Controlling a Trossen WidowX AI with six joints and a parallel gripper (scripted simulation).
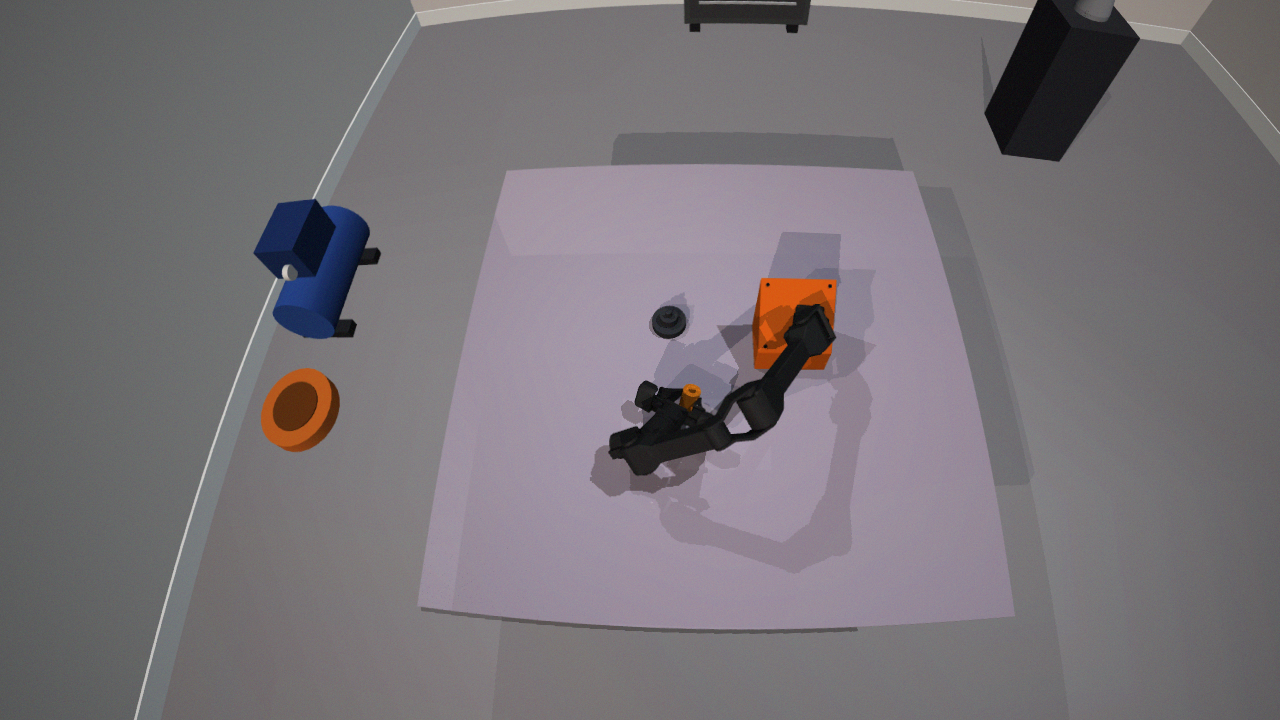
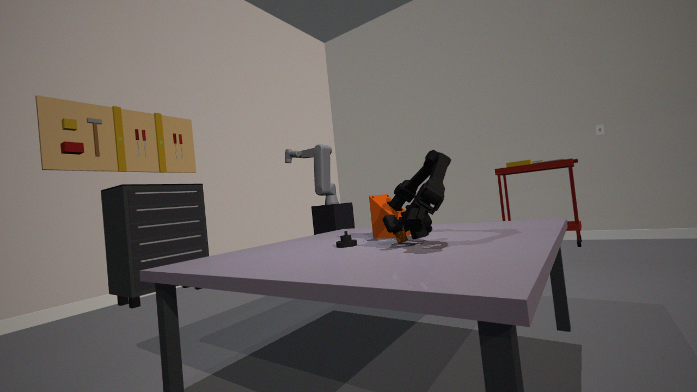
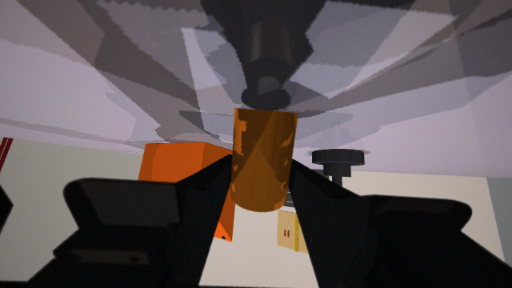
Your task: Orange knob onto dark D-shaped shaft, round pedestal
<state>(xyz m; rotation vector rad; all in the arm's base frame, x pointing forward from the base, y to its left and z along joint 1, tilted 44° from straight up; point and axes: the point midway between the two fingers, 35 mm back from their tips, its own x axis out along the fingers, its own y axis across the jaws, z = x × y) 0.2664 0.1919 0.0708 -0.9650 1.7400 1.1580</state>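
My gripper (image 1: 689,399) (image 2: 400,233) (image 3: 260,162) is shut on the orange knob (image 1: 691,391) (image 2: 401,237) (image 3: 262,152), a plain orange cylinder. The wrist is rolled over, so the wrist view is upside down. The knob hangs low, its far end close to the lavender table (image 1: 626,223) (image 2: 438,277). The round dark pedestal with its short shaft (image 1: 667,321) (image 2: 346,241) (image 3: 338,158) stands apart from the knob, further back on the table and a little to the left in the top view. The shaft's flat side does not show.
The arm's orange base block (image 1: 776,308) (image 2: 377,214) (image 3: 180,160) stands right of the pedestal. On the floor left of the table are a blue machine (image 1: 317,268) and an orange ring (image 1: 299,409). A black drawer cabinet (image 2: 156,233), a grey arm (image 2: 321,170) and a red cart (image 2: 536,167) stand beyond.
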